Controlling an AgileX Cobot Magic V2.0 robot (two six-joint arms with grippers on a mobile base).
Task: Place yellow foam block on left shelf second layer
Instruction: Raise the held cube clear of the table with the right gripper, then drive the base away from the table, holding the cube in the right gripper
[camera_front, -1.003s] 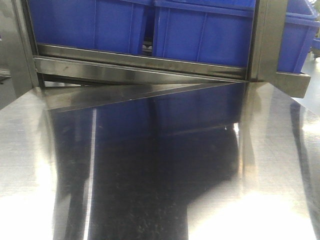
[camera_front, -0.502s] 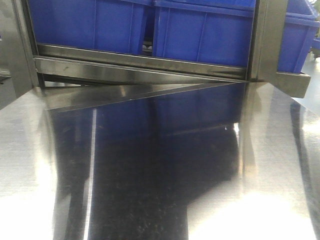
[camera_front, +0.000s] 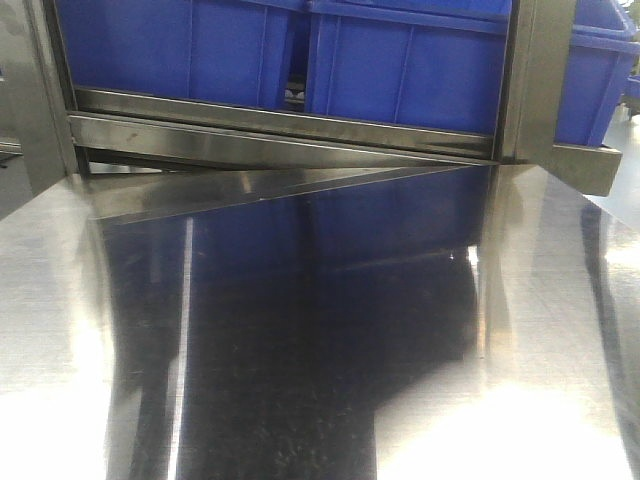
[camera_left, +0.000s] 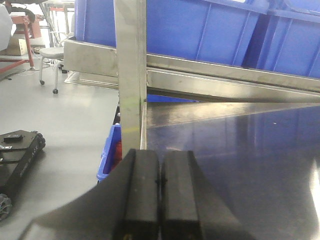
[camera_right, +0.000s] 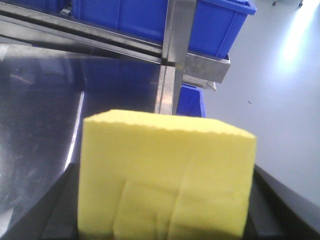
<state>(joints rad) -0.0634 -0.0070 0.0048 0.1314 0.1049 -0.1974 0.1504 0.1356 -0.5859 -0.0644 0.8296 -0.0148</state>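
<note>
The yellow foam block (camera_right: 165, 175) fills the lower half of the right wrist view, squeezed between the dark jaws of my right gripper (camera_right: 165, 205), which is shut on it. It hangs over the shiny steel surface (camera_right: 40, 125), short of a steel shelf post (camera_right: 172, 60). My left gripper (camera_left: 160, 156) is shut with nothing in it, its pads pressed together, above the steel surface near another shelf post (camera_left: 131, 75). The front view shows the shelf rail (camera_front: 280, 130) and neither gripper nor the block.
Large blue bins (camera_front: 400, 60) sit on the shelf level above the rail. A lower blue bin (camera_left: 111, 150) holding something red stands left of the post. A stool (camera_left: 50, 55) and a black wheeled base (camera_left: 15, 155) are on the floor at left.
</note>
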